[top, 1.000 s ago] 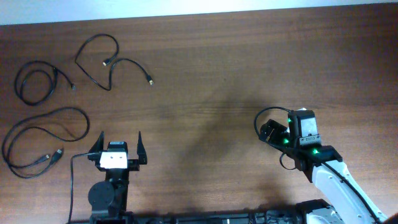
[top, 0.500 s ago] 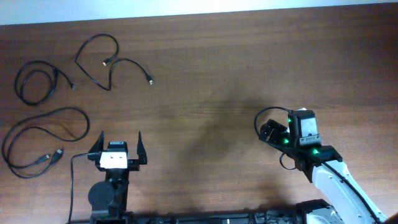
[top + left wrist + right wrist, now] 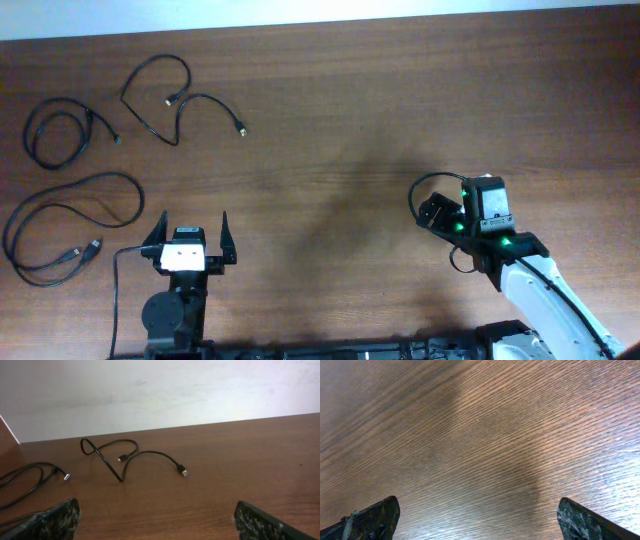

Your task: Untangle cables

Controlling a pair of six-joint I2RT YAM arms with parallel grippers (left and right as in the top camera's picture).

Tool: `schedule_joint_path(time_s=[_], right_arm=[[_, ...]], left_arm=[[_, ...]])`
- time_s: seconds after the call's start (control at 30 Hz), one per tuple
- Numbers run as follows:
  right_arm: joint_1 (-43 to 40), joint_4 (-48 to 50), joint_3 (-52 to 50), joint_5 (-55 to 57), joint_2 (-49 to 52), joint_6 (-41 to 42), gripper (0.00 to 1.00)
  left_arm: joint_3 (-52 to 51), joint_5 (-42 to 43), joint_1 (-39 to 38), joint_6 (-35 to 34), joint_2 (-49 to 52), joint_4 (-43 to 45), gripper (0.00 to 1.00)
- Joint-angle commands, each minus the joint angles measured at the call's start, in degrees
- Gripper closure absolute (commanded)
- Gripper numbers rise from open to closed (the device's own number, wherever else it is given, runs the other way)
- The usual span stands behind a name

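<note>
The wooden table [image 3: 400, 100] is carrying all 3 cables at its far left, well apart from the right claw [image 3: 480, 519], which is hanging wide open over bare wood. The left claw [image 3: 190, 234] is also standing wide and empty, near the closest looped cable [image 3: 110, 175]. The coiled cable [image 3: 88, 122] and the twisted cable [image 3: 150, 452] are lying beyond it, seemingly untangled. All are looking light, limp and thin, so I am favouring a pinch mid-cord, just behind a plug [image 3: 183, 471]. The left wrist view is cutting off 2 cables, and the plug types are too small to read.
</note>
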Motion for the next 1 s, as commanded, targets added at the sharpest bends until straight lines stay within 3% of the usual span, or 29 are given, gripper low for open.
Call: schedule_joint_path(time_s=[0.0, 0.47, 0.63, 0.97], right_arm=[[0.2, 0.2, 0.1, 1.4, -1.7, -0.4, 0.01], [0.3, -1.9, 0.1, 6.9, -42.0, -0.4, 0.01], [1.8, -3.7, 0.1, 15.3, -48.8, -0.4, 0.01], [-1.5, 2.4, -0.2, 15.5, -60.8, -0.4, 0.01]], left_arm=[[-0.2, 1.1, 0.2, -0.7, -0.6, -0.2, 0.01], [-0.2, 1.1, 0.2, -0.7, -0.6, -0.2, 0.01], [-0.2, 1.1, 0.2, -0.7, -0.6, -0.2, 0.01], [-0.2, 1.1, 0.2, -0.7, -0.6, -0.2, 0.01]])
